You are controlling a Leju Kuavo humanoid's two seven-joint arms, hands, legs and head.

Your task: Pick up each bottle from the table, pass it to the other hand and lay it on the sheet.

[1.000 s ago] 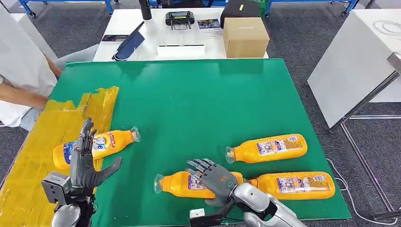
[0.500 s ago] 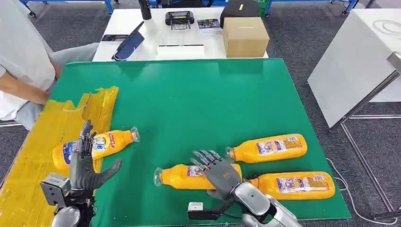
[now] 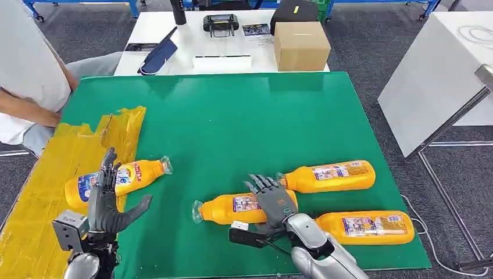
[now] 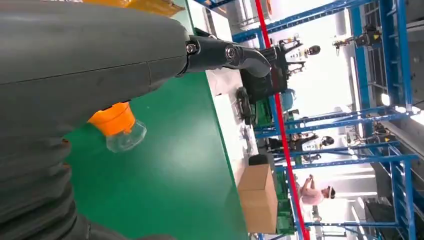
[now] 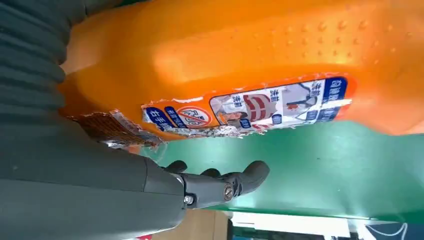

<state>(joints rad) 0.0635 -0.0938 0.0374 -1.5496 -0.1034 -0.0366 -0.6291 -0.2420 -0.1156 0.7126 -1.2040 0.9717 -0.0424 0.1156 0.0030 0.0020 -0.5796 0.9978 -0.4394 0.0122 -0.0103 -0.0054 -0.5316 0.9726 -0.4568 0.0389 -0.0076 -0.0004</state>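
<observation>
Several orange bottles lie on the green table mat (image 3: 232,116). One bottle (image 3: 119,179) rests partly on the yellow sheet (image 3: 46,174) at the left; its clear cap (image 4: 120,135) points onto the green. My left hand (image 3: 107,202) stands upright just in front of it, open, holding nothing. My right hand (image 3: 273,200) lies with fingers spread over the body of the middle bottle (image 3: 229,209), whose label (image 5: 260,107) is close against the palm. Two more bottles lie at the right, one farther (image 3: 331,176) and one nearer (image 3: 366,226).
A person in white (image 3: 26,75) sits at the table's left edge, an arm by the sheet. Behind the mat a white table carries a cardboard box (image 3: 301,45), a controller and a dark pouch. A white panel (image 3: 430,75) stands at the right.
My right hand has slid forward onto the middle bottle, which shifted away from me. The farther right bottle was nudged back a little. The left hand has barely moved.
</observation>
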